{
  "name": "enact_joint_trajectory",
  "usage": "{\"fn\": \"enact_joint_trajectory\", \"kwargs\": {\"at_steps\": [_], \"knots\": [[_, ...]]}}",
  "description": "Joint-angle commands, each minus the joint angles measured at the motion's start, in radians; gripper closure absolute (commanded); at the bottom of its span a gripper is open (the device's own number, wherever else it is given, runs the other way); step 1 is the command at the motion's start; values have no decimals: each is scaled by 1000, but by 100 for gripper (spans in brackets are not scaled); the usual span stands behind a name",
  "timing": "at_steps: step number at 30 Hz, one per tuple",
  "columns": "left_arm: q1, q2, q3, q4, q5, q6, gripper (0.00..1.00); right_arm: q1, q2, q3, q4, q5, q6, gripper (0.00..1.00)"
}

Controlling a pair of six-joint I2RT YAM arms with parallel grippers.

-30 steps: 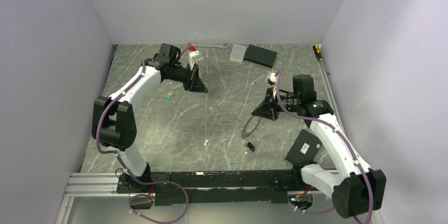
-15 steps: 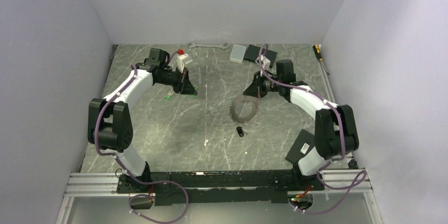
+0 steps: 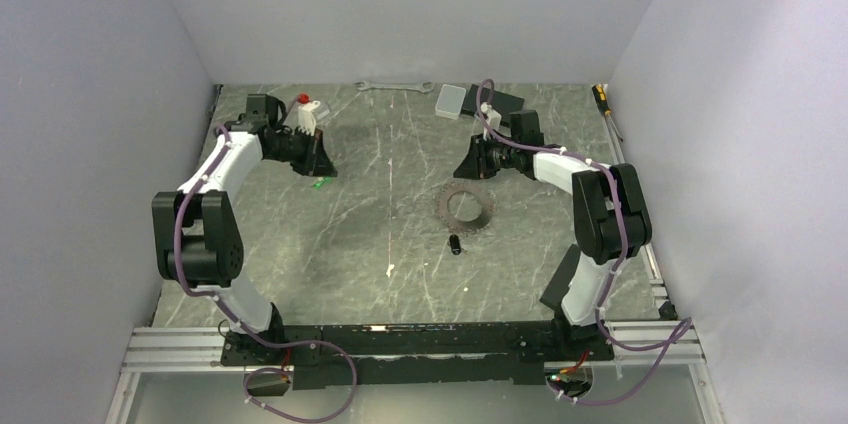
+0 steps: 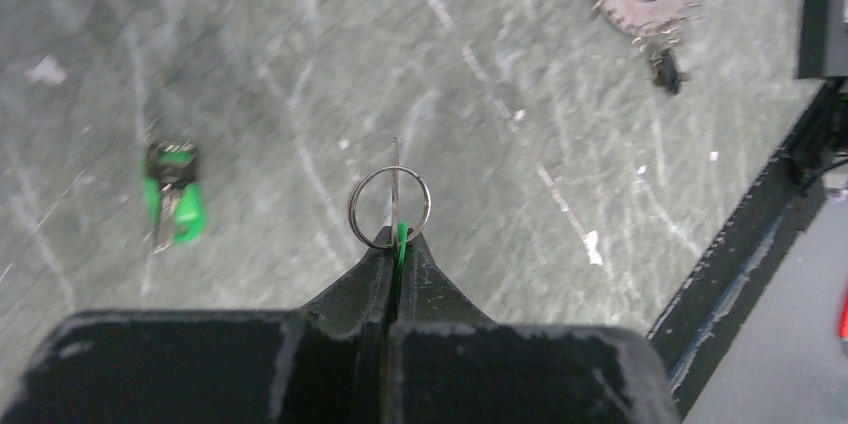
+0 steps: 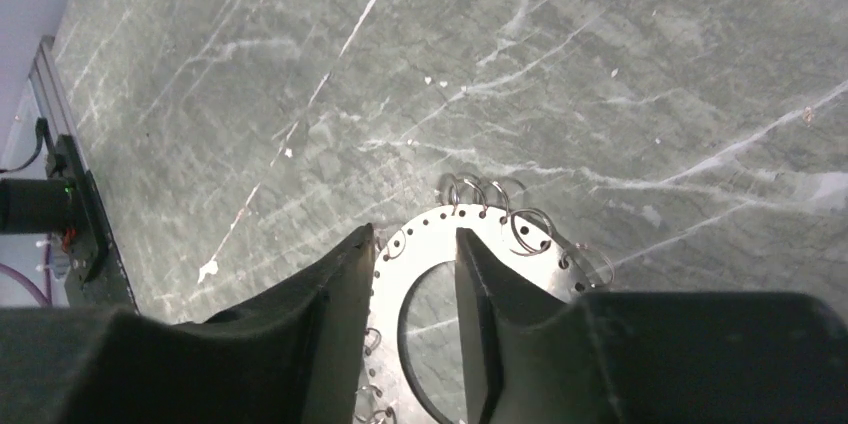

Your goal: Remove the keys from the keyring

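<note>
The keyring [image 3: 463, 206] is a flat grey metal ring with holes and small wire loops, lying mid-table. The black key [image 3: 456, 245] lies at its near edge, also in the left wrist view [image 4: 665, 69]. My right gripper [image 3: 472, 162] is open just behind the ring. In the right wrist view its fingers [image 5: 415, 254] stand either side of the ring's band [image 5: 440, 244]. My left gripper [image 3: 325, 159] is shut on a green key [image 4: 400, 239], and a small split ring [image 4: 390, 207] sticks out past its tips. The other green key [image 3: 320, 183] lies on the table, also in the left wrist view [image 4: 173, 204].
A silver wrench [image 3: 393, 87], a white box [image 3: 451, 101] and a black box [image 3: 497, 104] lie along the back wall. A screwdriver [image 3: 603, 102] lies at the back right. A black pad [image 3: 565, 279] lies by the right arm's base.
The right arm swung back and left, and the keyring with the black key went from the right gripper to mid-table. The left gripper moved left, still shut.
</note>
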Motion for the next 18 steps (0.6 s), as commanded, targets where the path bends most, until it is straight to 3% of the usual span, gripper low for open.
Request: {"fn": "enact_joint_trajectory", "kwargs": {"at_steps": [1, 4, 10, 18], "knots": [[46, 75, 45, -48, -107, 52, 100, 0, -38, 51, 36, -8, -7, 55], [91, 138, 62, -55, -123, 76, 100, -1, -63, 60, 10, -8, -20, 47], [167, 240, 121, -72, -132, 111, 100, -1, -159, 75, -77, -28, -37, 40], [211, 339, 185, -97, -157, 143, 99, -1, -338, -38, -45, -31, -45, 30]]}}
